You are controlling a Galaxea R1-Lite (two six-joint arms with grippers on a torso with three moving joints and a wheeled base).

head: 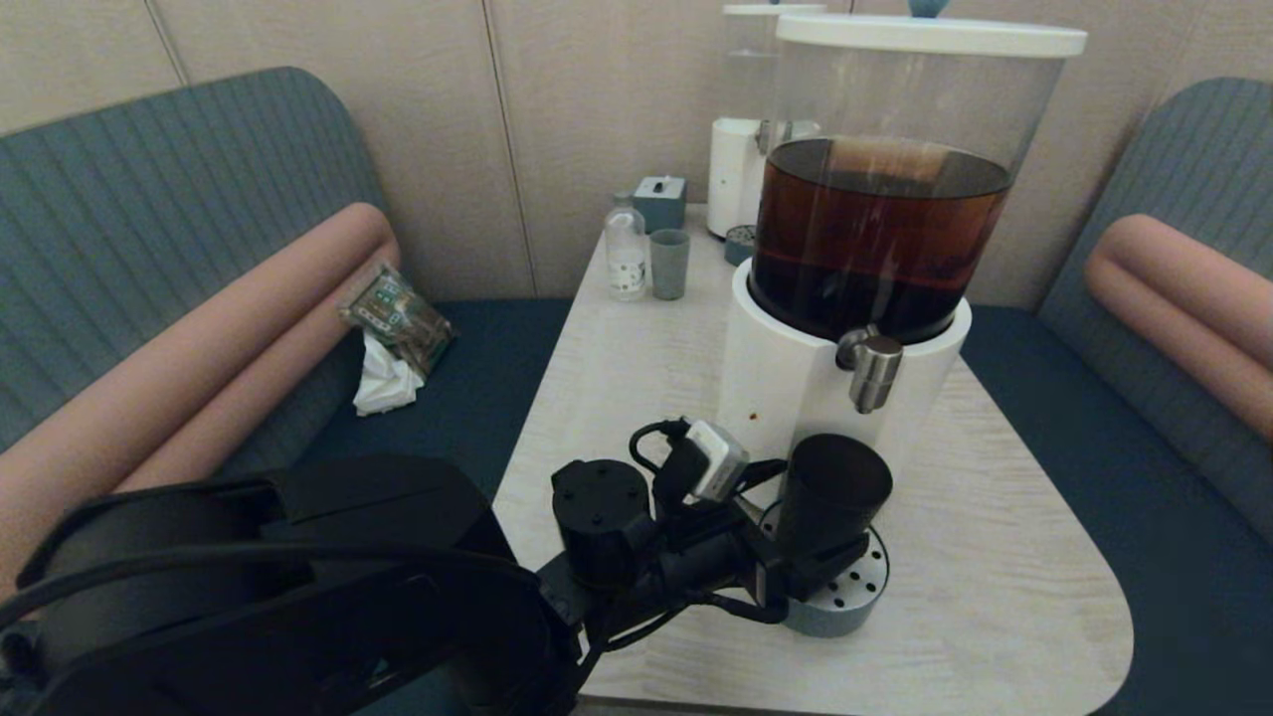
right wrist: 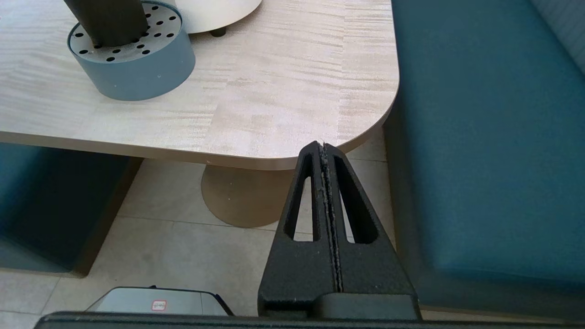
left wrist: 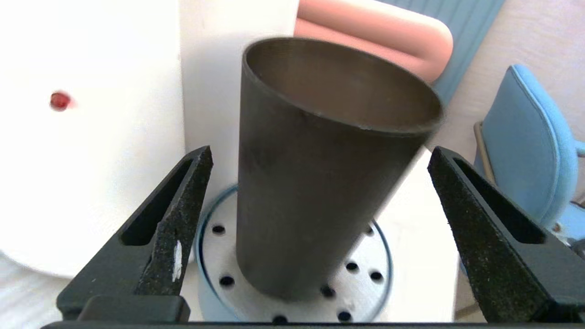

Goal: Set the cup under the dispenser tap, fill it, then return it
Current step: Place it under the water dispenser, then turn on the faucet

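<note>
The matte black cup (head: 833, 489) stands upright on the round blue-grey perforated drip tray (head: 855, 607), just below and slightly left of the steel dispenser tap (head: 873, 373) on the white-based dispenser (head: 796, 368) holding dark brown liquid. My left gripper (head: 811, 562) reaches in from the near left and is open. In the left wrist view the cup (left wrist: 315, 192) sits between the fingers (left wrist: 183, 219) with a gap on each side, touching neither. My right gripper (right wrist: 323, 147) is shut and empty, held in front of the table's near right corner, out of the head view.
At the table's far end stand a clear bottle (head: 625, 249), a small grey-green cup (head: 668, 264), a blue box (head: 660, 202) and a smaller dispenser (head: 741, 169). Blue benches flank the table (head: 995, 557); a snack packet (head: 398, 316) and tissue lie on the left one.
</note>
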